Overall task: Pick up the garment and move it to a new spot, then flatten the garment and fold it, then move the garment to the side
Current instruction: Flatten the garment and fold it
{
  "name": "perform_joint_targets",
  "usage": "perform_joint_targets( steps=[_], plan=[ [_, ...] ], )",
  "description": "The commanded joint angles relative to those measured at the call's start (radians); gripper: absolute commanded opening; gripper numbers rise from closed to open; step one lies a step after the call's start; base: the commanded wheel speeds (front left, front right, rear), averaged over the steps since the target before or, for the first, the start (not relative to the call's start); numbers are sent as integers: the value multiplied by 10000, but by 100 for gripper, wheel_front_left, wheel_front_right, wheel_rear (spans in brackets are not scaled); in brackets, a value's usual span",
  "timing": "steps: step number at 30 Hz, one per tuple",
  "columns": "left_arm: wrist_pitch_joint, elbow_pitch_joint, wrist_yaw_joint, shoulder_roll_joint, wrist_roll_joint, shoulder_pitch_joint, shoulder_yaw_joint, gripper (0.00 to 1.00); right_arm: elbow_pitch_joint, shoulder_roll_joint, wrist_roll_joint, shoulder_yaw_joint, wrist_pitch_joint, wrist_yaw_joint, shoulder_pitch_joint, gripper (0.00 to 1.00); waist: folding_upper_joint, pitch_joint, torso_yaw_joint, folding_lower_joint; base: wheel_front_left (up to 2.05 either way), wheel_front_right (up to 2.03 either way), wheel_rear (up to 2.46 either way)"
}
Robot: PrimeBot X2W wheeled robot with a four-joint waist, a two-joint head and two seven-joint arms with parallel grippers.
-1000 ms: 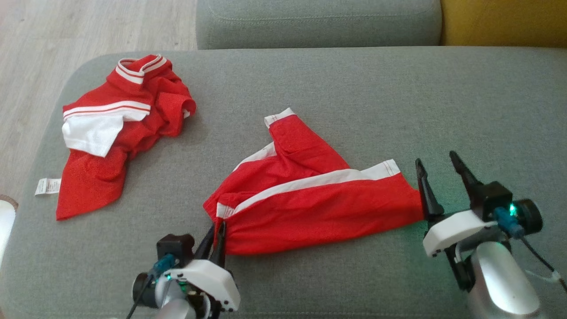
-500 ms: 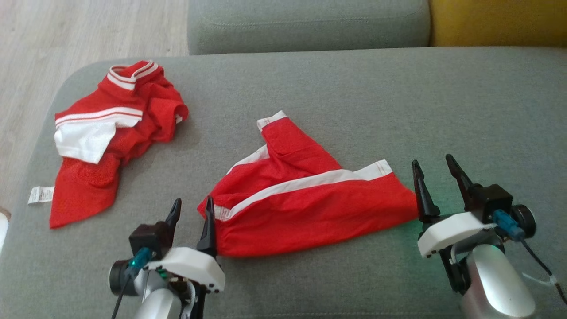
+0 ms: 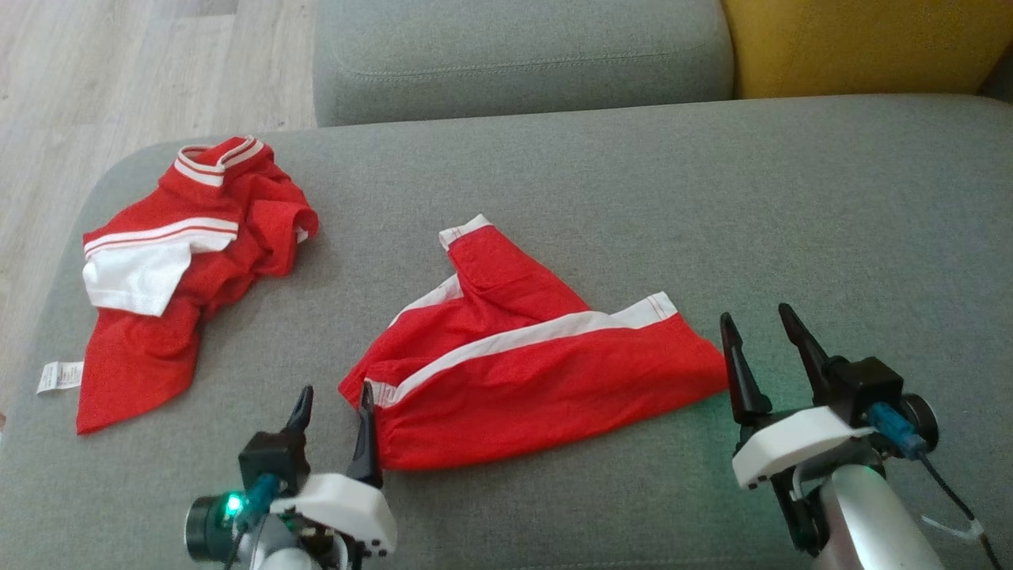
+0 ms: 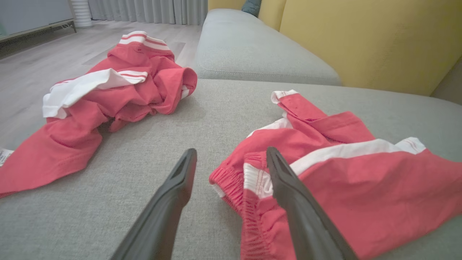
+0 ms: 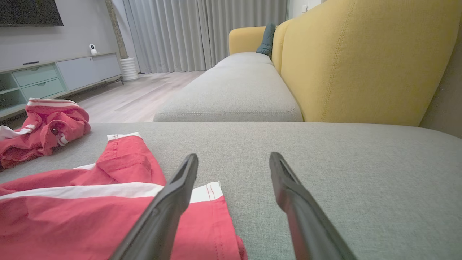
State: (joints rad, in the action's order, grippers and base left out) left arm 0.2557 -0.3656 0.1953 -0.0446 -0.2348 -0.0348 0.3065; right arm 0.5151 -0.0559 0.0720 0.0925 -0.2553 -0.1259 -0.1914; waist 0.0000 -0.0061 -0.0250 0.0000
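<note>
Shorts-like red garment (image 3: 522, 372) with a white side stripe lies on the grey cushion (image 3: 633, 198), about mid-width and toward its near edge, well apart from a crumpled red shirt (image 3: 182, 261) at the cushion's left end. The garment's long axis runs across the cushion, from the elastic waistband corner (image 3: 372, 388) at the left to the leg hem at the right, with the second leg folded up and pointing toward the cushion's back edge. The left end effector (image 3: 335, 390) sits at the near edge with its fingers apart and nothing between them. The waistband corner lies just to its right, against or just beside the inner finger; the left wrist view does not settle which. The right end effector (image 3: 753, 313) also stands apart and empty, with the hem end just to its left. Each arm is thus nearest to its own end of the garment, and any flattening pull would probably run along that left-right axis. Compared with a second earlier, the left end effector has let go of the waistband corner it was clamped on and has spread. The right one is unchanged, the garment keeps its shape, and the overall shift of the head view looks like camera motion.
</note>
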Motion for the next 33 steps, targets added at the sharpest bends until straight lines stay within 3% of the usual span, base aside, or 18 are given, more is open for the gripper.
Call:
perform_joint_targets(
  steps=[1,8,19,33],
  plan=[
    [61,207,89,-56,138,-206,-369,100,-259,54,76,268,-65,-48,-216,100,0,-13,6,0,0,0,0],
    [61,91,185,-56,369,-173,-553,100,-95,55,191,378,-65,-48,-220,100,0,6,55,0,0,0,0],
    [61,-97,-971,-56,-1430,-738,112,100,14,56,135,493,-65,-48,-367,100,0,432,50,0,0,0,0],
    [61,-984,-1463,-56,-2834,-1431,257,100,-53,56,90,475,-65,-48,-606,100,0,886,-77,0,0,0,0]
  ],
)
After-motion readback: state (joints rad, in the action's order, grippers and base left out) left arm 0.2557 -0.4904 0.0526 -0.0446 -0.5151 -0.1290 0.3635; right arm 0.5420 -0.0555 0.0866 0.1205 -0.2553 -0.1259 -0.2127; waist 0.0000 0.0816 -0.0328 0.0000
